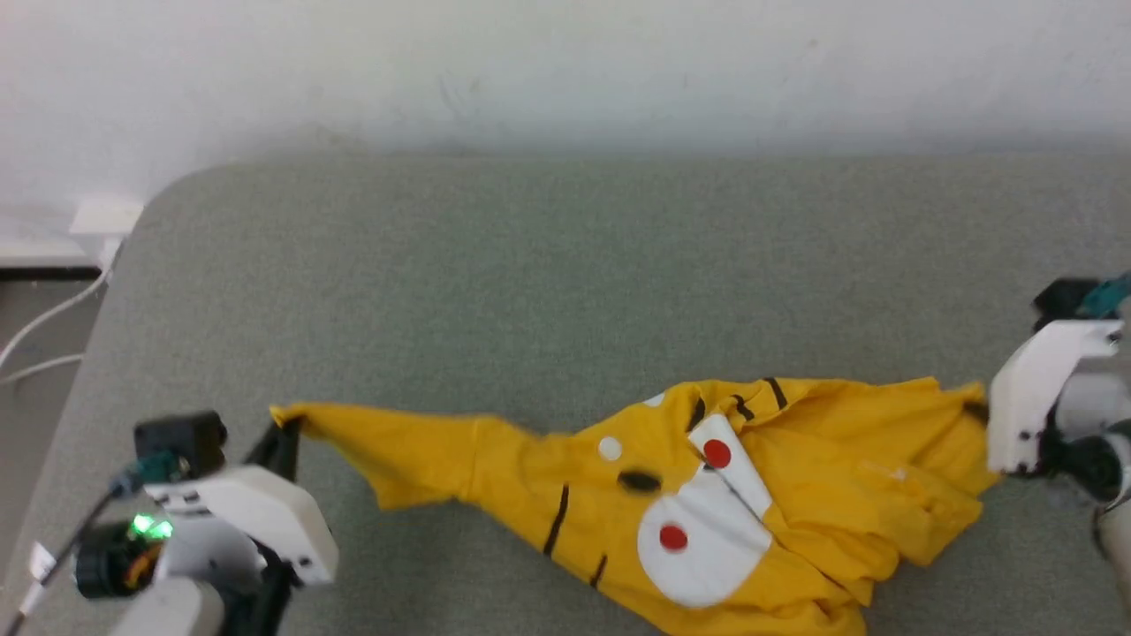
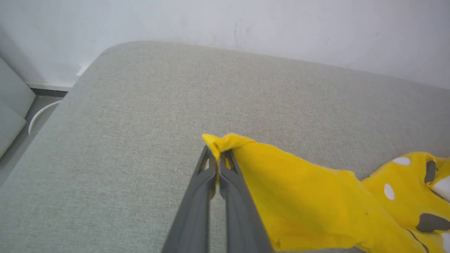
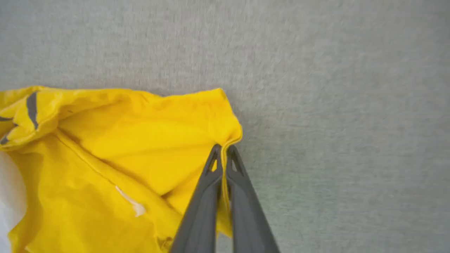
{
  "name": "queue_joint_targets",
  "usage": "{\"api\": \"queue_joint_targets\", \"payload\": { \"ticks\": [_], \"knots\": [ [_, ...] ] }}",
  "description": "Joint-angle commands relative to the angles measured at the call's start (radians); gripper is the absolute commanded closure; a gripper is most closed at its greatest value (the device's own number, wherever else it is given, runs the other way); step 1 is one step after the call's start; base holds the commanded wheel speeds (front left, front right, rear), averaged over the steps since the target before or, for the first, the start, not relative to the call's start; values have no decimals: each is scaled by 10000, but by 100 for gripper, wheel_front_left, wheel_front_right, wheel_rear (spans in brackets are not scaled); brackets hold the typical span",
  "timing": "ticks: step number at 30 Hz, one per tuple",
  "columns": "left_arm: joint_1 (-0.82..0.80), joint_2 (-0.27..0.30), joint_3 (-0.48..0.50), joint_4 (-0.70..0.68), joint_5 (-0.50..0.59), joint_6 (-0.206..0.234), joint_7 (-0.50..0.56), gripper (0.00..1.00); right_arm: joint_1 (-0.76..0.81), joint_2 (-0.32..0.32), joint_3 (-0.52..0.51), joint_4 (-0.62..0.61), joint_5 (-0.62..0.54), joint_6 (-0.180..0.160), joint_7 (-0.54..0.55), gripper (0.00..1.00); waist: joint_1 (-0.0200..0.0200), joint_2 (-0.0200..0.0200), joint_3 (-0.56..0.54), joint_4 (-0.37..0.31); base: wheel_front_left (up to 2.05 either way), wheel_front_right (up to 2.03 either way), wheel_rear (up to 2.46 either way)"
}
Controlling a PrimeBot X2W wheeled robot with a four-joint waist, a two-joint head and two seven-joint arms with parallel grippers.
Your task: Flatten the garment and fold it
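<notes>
The garment (image 1: 839,477) is cut off by the head view's bottom edge.

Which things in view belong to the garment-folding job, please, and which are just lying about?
Job: yellow short-sleeved cotton T-shirt with cartoon face print; left gripper, shut on one corner; right gripper, shut on the opposite edge; grey fabric-covered surface beneath.
Lying about: white cables and a white box beside the surface's left end.

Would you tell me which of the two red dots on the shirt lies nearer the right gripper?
The upper red dot, on the narrow white strip; the lower red dot sits on the broad white patch.
</notes>
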Motion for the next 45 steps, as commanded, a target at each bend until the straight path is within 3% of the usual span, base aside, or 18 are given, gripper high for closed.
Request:
{"api": "queue_joint_targets", "payload": {
  "ticks": [1, 7, 15, 22, 32, 38, 45],
  "knots": [
    [-533, 228, 217, 171, -9, -123, -32, 100, -412, -394, 81, -112, -173, -9, -671, 100, -1, -1, -720, -185, 0, 0, 0],
    [-2089, 579, 390, 1388, -21, -726, 45, 100, -1543, -1045, 325, 210, -559, -9, -2436, 100, -1, -1, -1529, -403, 0, 0, 0],
    [-4883, 334, 144, 4121, 293, -1543, -294, 100, -3305, -1033, 639, 930, -828, -9, -4104, 100, -1, -1, -1477, -809, 0, 0, 0],
    [-8609, 92, 225, 6359, 782, -1864, -1105, 100, -6146, -617, 327, 1647, -978, -9, -5628, 100, -1, -1, 279, -1326, 0, 0, 0],
    [-13392, 12, 201, 7463, 1580, -1836, -2031, 100, -10153, -421, -531, 2767, -1634, -9, -7713, 100, -1, -1, 2944, -1585, 0, 0, 0],
    [-14866, -279, -56, 8055, 1876, -1898, -2333, 100, -11402, -167, -489, 3315, -1815, -9, -8524, 100, -1, -1, 4093, -1511, 0, 0, 0],
    [-15464, -499, -99, 8731, 1909, -1961, -3068, 100, -12124, 189, 115, 3669, -1691, -9, -9501, 100, -1, -1, 4875, -1447, 0, 0, 0]
  ]
}}
